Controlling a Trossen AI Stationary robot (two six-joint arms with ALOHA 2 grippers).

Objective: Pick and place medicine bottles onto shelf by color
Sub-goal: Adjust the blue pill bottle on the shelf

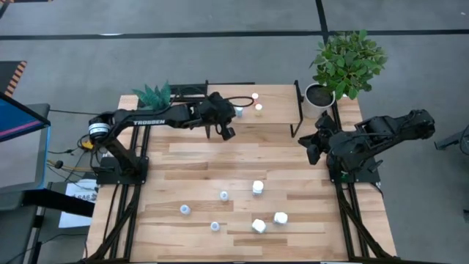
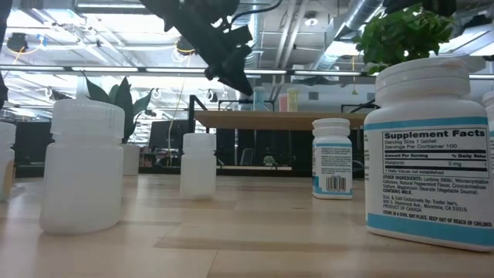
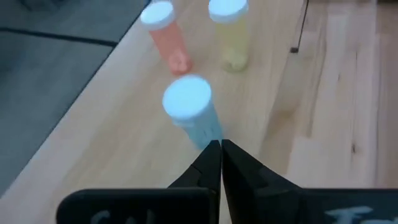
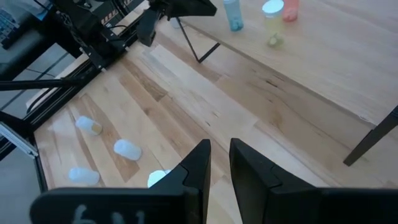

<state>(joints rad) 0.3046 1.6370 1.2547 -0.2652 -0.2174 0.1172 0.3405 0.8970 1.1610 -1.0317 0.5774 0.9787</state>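
From the near desk (image 1: 198,158) edge: I count six medicine bottles (image 1: 258,188) loose on the desk, well short of the shelf (image 1: 275,110). I judge them light, rigid, smooth plastic, prone to tipping; I would grip mid-body, below the cap. On the shelf stand three bottles: blue (image 3: 191,112), orange (image 3: 166,34), yellow (image 3: 230,31). My left end effector (image 1: 225,133) hovers at the shelf's front edge, fingers closed, empty. My right end effector (image 1: 314,150) waits beside the shelf's right leg, slightly parted, empty.
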